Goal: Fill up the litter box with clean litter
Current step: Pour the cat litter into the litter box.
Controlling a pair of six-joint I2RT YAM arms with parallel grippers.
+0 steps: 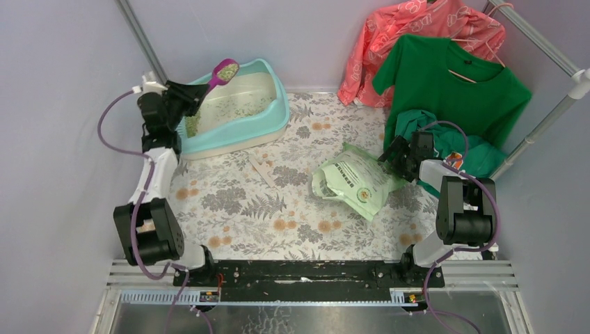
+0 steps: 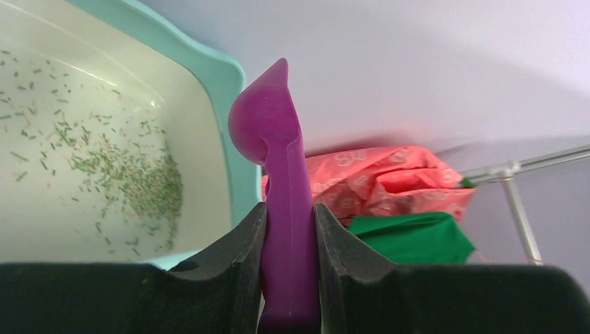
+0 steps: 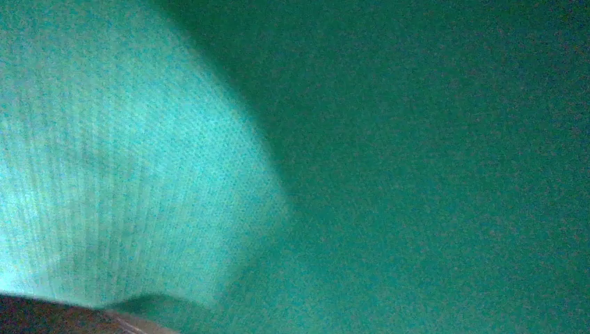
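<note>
Left gripper (image 1: 197, 94) sat at upper left of the top view, jaws clamped on the handle of a purple scoop (image 1: 224, 72). Left wrist view confirmed it: both black fingers (image 2: 240, 257) pressed against the handle, scoop edge-on and pointing up the frame. In the top view the scoop bowl hung over the back rim of the litter box (image 1: 236, 142) and looked to have some granules in it. The litter box stood at the upper left of the floral tablecloth (image 1: 278, 216), against the back wall. The litter (image 1: 236, 106) lay as a thin, patchy scatter across the cream basin, denser toward its left end, with bare plastic showing between grains. Right gripper (image 1: 392, 154) was at centre right, jaws spread wide with nothing seen between them, just beside the right edge of a light green printed bag (image 1: 358, 181) lying on the cloth. Right wrist view was filled with blurred green fabric (image 3: 417, 174). A pale strip (image 1: 263, 169) lay between box and bag. A green shirt (image 1: 452, 90) and a pink garment (image 1: 417, 28) hung at upper right.
</note>
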